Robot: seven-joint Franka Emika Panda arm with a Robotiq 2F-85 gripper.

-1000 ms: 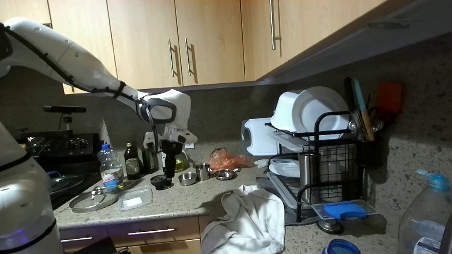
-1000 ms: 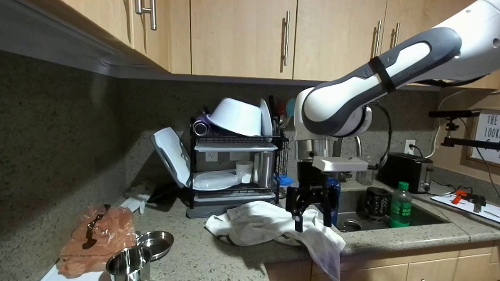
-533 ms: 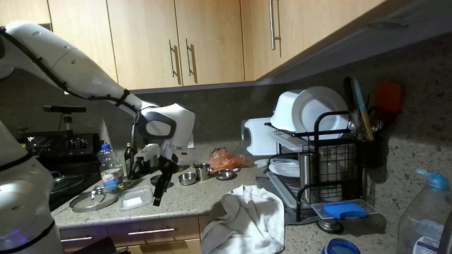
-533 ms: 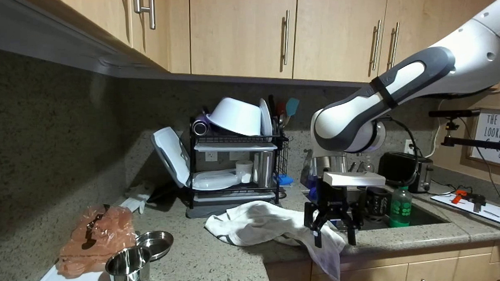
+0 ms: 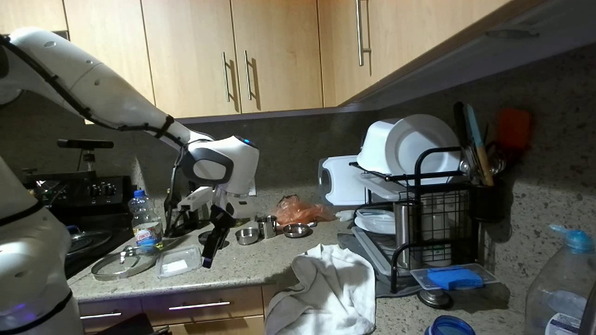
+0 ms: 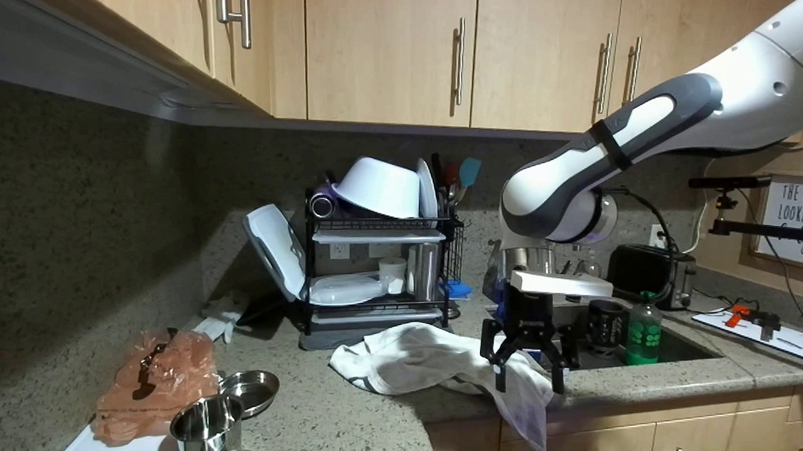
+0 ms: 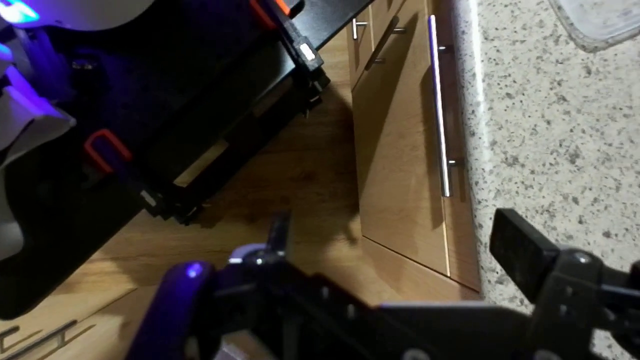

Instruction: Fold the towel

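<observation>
- On the worktop (image 5: 242, 266), near the dish rack (image 5: 416, 177), the white towel (image 5: 330, 298) lies rumpled, one end hanging over the edge.
- Left of the towel in an exterior view, the fingers (image 5: 211, 253) stand wide apart.

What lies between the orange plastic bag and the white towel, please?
A shallow metal bowl lies between them, close to the orange plastic bag; from there, bare countertop runs to the towel. Both exterior views show this.
</observation>
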